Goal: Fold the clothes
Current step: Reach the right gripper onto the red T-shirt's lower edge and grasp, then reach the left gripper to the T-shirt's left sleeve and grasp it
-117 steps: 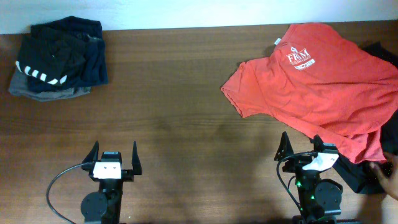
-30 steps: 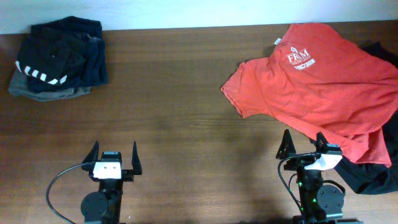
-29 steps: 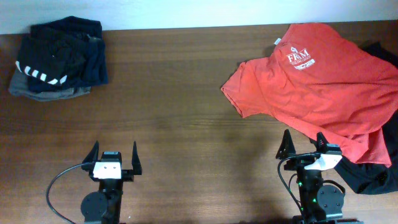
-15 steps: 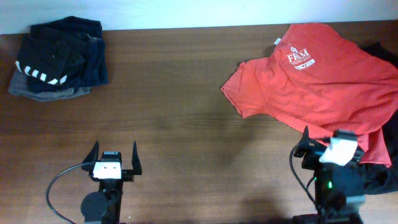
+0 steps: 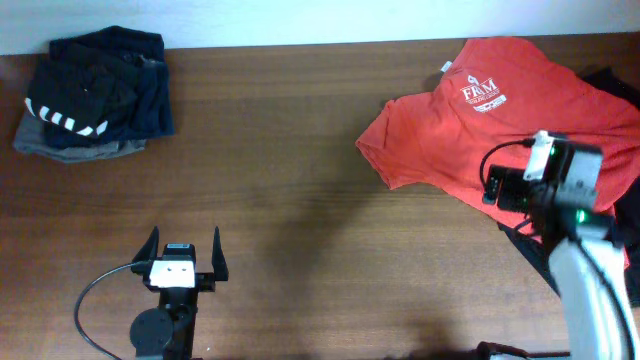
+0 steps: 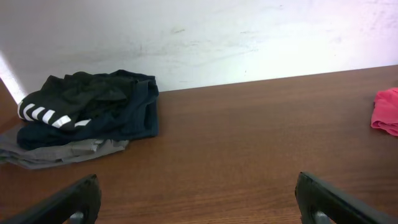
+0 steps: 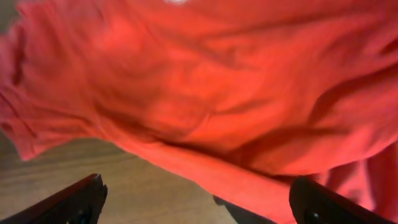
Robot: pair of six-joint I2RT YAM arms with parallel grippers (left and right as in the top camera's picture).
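The orange-red T-shirt [image 5: 470,125] lies crumpled at the far right of the table, its white chest logo [image 5: 482,96] facing up. My right gripper [image 5: 497,180] is open and empty, raised over the shirt's near hem. In the right wrist view the shirt [image 7: 205,81] fills the frame, and its hem runs between the wide-open fingers [image 7: 199,200] above the wood. My left gripper [image 5: 183,248] is open and empty at the front left, far from the shirt. In the left wrist view [image 6: 199,202] only a sliver of the shirt [image 6: 387,111] shows at the right edge.
A dark navy and grey folded pile with white stripes [image 5: 95,95] sits at the far left corner and also shows in the left wrist view [image 6: 87,115]. A loose black garment [image 5: 612,82] lies under the shirt at the right edge. A white wall runs along the far edge.
My right arm has moved from its place at the front right and swung away from me over the shirt's near hem. The left arm has not moved.
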